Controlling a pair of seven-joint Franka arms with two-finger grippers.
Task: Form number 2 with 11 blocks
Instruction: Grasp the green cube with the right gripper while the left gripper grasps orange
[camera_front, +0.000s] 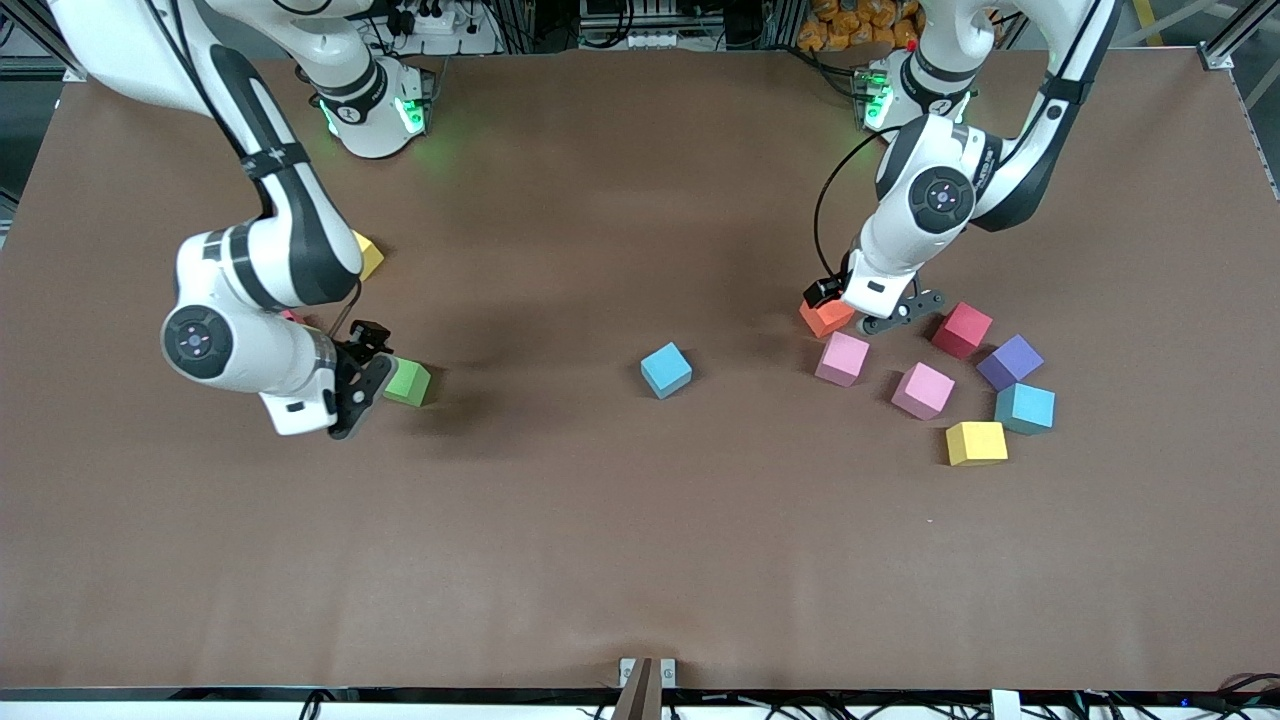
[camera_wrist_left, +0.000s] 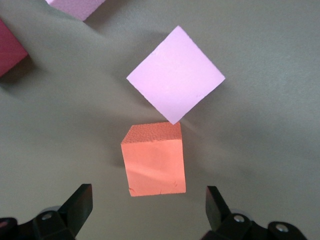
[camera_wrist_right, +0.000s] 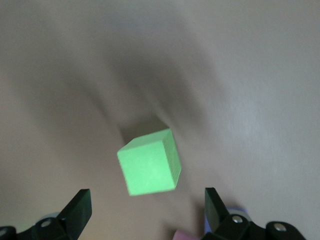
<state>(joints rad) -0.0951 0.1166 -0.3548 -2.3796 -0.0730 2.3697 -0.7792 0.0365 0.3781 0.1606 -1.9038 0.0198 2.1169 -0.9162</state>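
The blocks lie scattered, some touching, and no number 2 shows. My left gripper (camera_front: 900, 312) hangs open well above the table beside an orange block (camera_front: 826, 316). That orange block (camera_wrist_left: 154, 162) lies just ahead of the open fingertips of the left gripper (camera_wrist_left: 150, 200), with a pink block (camera_wrist_left: 175, 75) touching its corner. My right gripper (camera_front: 362, 395) is open beside a green block (camera_front: 407, 382). In the right wrist view the green block (camera_wrist_right: 149, 162) sits just ahead of the right gripper (camera_wrist_right: 148, 202). A light blue block (camera_front: 666, 369) stands alone mid-table.
Near the left gripper are two pink blocks (camera_front: 842, 358) (camera_front: 922, 390), a red one (camera_front: 962, 329), a purple one (camera_front: 1010, 361), a light blue one (camera_front: 1025, 408) and a yellow one (camera_front: 976, 443). Another yellow block (camera_front: 368, 254) peeks out under the right arm.
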